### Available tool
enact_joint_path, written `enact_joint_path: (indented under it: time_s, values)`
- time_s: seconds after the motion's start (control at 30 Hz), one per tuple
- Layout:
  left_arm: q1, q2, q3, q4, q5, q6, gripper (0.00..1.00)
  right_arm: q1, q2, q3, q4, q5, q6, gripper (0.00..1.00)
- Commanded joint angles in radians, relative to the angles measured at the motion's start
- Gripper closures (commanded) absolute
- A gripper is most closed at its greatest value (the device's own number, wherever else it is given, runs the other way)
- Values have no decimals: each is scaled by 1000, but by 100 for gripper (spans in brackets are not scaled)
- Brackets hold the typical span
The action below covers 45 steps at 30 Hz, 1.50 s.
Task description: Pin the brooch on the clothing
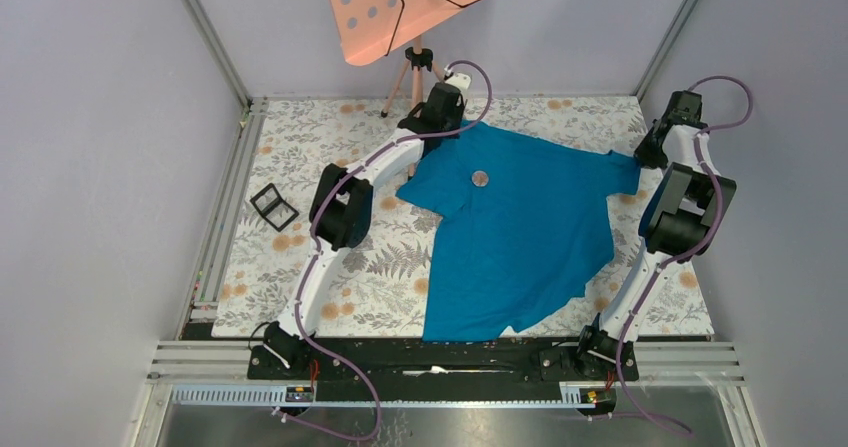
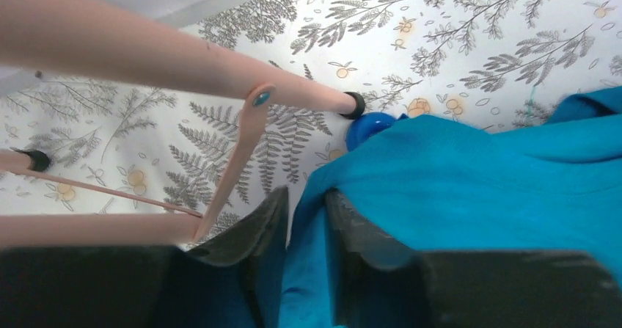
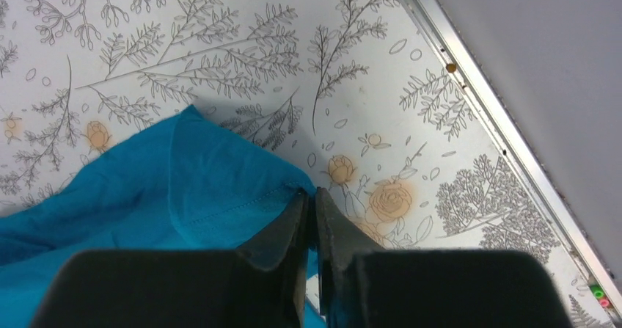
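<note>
**Item: the brooch** (image 1: 480, 178). A small round greyish disc lying flat on the clothing (image 1: 520, 247), upper centre of the top view, on the chest just below the upper edge. Being round, it shows no heading.

**The clothing.** A teal short-sleeved shirt, spread flat with some creases. Its long axis runs from the upper centre of the frame down to the bottom centre. The hem reaches the near edge of the cover, and the sleeves point left and right.

**My left gripper** (image 2: 304, 203). At the shirt's upper left corner. The fingers (image 2: 253, 232) stand a little apart with a fold of teal cloth in the gap. I cannot tell whether they pinch it.

**My right gripper** (image 3: 311, 199). At the tip of the right sleeve. The fingers are pressed together, tips at the cloth's corner. I cannot tell whether any cloth is caught.

**Surface.** A floral table cover (image 1: 330, 277), white with grey ferns and orange blooms. It shows in a broad patch left of the shirt and a narrower strip on the right.

**Bounds.** Aluminium rails (image 1: 225, 217) run along the left and near sides. Grey walls (image 1: 100, 167) close in all round.

**Other items.**
- A tripod (image 1: 415, 72) at the upper centre carries a peach perforated board (image 1: 410, 2). One of its legs lies close beside my left fingers.
- A blue lump (image 2: 367, 126) touches the shirt's edge.
- A black square frame (image 1: 273, 207) sits far left, well apart.
</note>
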<state>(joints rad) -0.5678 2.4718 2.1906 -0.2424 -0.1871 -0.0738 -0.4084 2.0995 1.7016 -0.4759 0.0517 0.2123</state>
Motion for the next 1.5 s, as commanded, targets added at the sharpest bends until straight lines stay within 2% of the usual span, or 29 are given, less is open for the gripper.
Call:
enact_joint_path:
  time_s: [0.0,0.03,0.07,0.1,0.13,0.17,0.23,0.4,0.53,0.77,0.93,1.03,1.17,1.37,1.47]
  values:
    - [14,7,62,48,-8,14,53,-4,37,80,1,35,-24,77]
    - [14,-1,52,50,-3,13,36,-4,34,79,-4,33,-25,67]
    - [14,-12,40,50,2,13,25,-4,27,72,-5,28,-25,59]
    - [14,-26,22,54,7,11,16,-4,14,61,1,23,-23,49]
    - [13,-50,-3,60,16,11,12,-4,-4,38,8,18,-21,41]
    - [13,-70,-25,67,26,11,10,-4,-22,26,14,15,-21,31]
    - [10,-120,-69,85,60,16,7,-4,-59,8,9,0,-21,22]
    - [-13,-239,-164,95,159,10,5,-4,-181,-71,-40,-46,-3,20]
    - [-43,-336,-283,117,210,-31,5,-4,-295,-207,-75,-101,30,9]
    - [-127,-539,-577,195,192,-88,5,-3,-459,-479,-183,-118,77,13]
    - [-148,-700,-819,238,191,-213,5,-3,-581,-695,-121,-184,155,18]
    - [-148,-809,-981,282,191,-270,4,0,-650,-770,-108,-216,191,21]
    - [-149,-955,-1141,282,192,-306,4,0,-757,-872,-148,-180,199,24]
    - [-148,-1128,-1301,257,201,-350,4,10,-889,-972,-248,-153,223,33]
    - [-143,-1199,-1344,244,192,-350,3,34,-901,-974,-280,-145,241,37]
